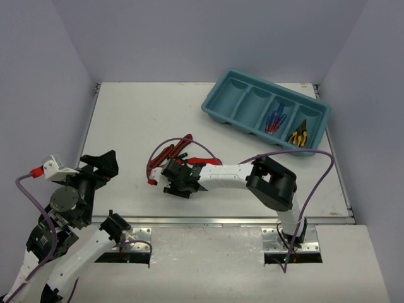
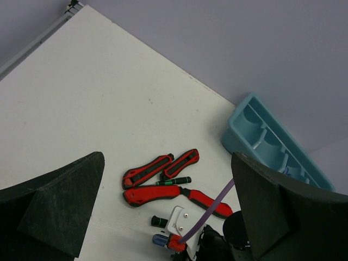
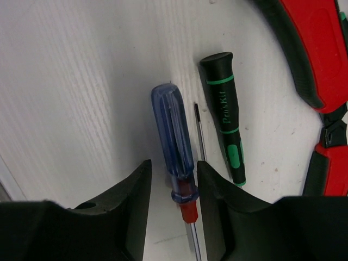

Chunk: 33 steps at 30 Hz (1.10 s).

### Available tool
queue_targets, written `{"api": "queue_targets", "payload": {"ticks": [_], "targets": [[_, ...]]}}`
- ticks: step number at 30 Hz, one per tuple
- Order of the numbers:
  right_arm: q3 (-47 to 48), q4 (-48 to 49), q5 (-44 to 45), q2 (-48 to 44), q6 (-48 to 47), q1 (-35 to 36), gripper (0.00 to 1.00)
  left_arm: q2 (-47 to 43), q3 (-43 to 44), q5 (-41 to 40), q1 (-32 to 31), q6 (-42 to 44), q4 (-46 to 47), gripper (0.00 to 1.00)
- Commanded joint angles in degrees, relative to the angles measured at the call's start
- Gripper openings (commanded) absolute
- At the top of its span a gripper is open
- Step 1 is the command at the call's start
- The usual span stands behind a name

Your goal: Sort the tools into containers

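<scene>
Straddling the blue screwdriver (image 3: 173, 130) at 8 o'clock from the teal tray (image 1: 218, 104), the right gripper (image 3: 174, 166) is closing, while the left gripper (image 2: 167, 157) gapes wide at the table's (image 1: 139, 113) 9 o'clock edge.

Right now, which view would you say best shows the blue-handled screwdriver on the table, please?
The right wrist view: the blue-handled screwdriver lies close-up between the fingers of the right gripper. The left wrist view shows only a small blue bit beside that gripper; in the top external view the gripper hides it.
</scene>
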Motion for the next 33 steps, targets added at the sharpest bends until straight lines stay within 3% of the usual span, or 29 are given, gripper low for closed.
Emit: {"api": "queue_targets", "payload": {"ticks": [1, 7, 13, 24, 26, 30, 33], "targets": [[1.2, 4.9, 2.0, 1.6, -0.7, 0.3, 0.39, -0.7, 1.2, 0.3, 0.7, 0.2, 1.1, 1.00], [1.6, 5.1, -1.2, 2.9, -0.4, 0.4, 0.27, -1.0, 1.2, 0.2, 0.7, 0.2, 1.1, 1.00], [2.0, 3.8, -5.1, 0.3, 0.9, 0.4, 0.05, -1.0, 1.1, 0.3, 0.7, 0.3, 1.1, 1.00], [1.7, 3.0, 0.5, -11.1, 3.4, -1.8, 0.00, -1.2, 1.1, 0.3, 0.7, 0.3, 1.0, 1.00], [1.0, 3.1, 1.9, -13.2, 5.1, -3.8, 0.00, -1.2, 1.1, 0.2, 0.7, 0.2, 1.1, 1.00], [-2.0, 3.0, 10.0, -19.4, 16.8, -14.8, 0.00, -1.4, 1.2, 0.3, 0.6, 0.2, 1.0, 1.00], [-5.1, 3.1, 10.6, -25.3, 26.0, -28.5, 0.00, -1.4, 1.1, 0.3, 0.7, 0.3, 1.0, 1.00]]}}
